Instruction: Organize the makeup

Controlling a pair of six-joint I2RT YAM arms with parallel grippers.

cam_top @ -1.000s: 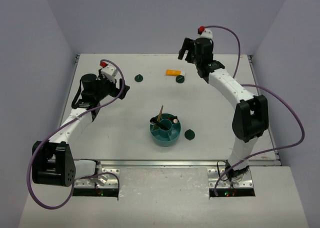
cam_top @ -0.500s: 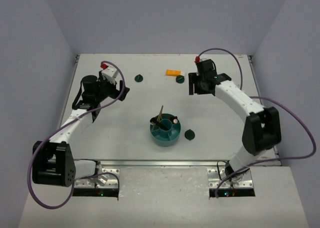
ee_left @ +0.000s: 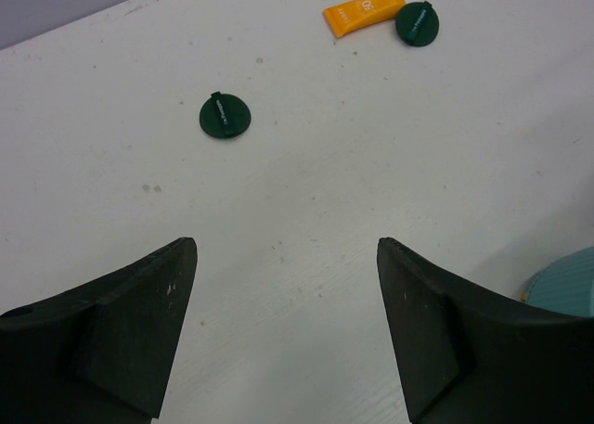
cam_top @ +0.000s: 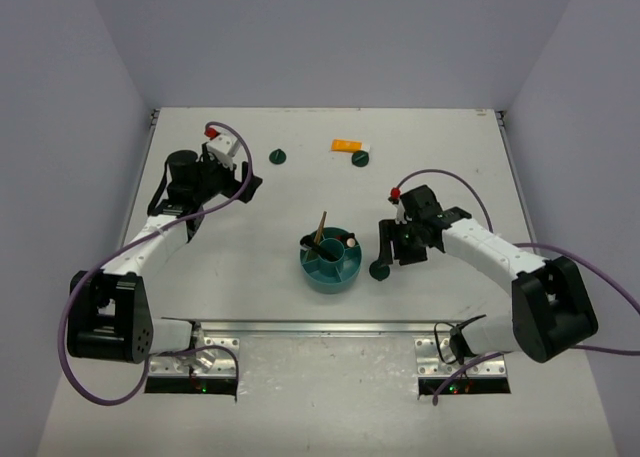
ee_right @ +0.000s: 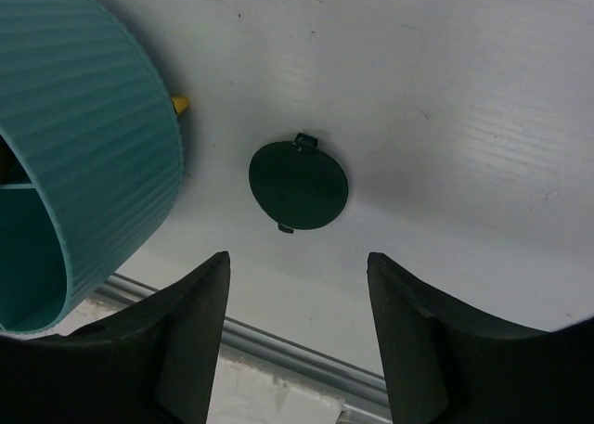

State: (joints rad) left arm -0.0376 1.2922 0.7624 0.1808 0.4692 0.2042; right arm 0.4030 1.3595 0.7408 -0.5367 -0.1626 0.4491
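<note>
Compacts, dark green and round, are lying on the white table [cam_top: 250,267] in three places. The far-left compact [cam_top: 278,157] and the far-right compact [cam_top: 360,159] are sitting toward the back edge, and the near compact [cam_top: 379,270] is sitting just beside the teal divided bowl [cam_top: 331,282], on its right, apart from its wall. One orange-and-white packet [cam_top: 348,146] is lying flat at the back, with the far-right compact just beside its white end. One bowl is standing mid-table; one tan brush [cam_top: 319,229] is leaning up out of it, and the dark pieces around it are too small to count.

Only the right arm is working. The right gripper [ee_right: 297,266] is hanging over the near compact with its jaws spread wide; in the right wrist view the compact is lying between and just beyond the two fingertips, touched by neither, with the ribbed bowl wall at the left. The left gripper [ee_left: 286,257] is also standing agape and holding nothing, pointing over bare table at the left; the far-left compact is lying ahead of it, well apart, nearer its left finger.
</note>
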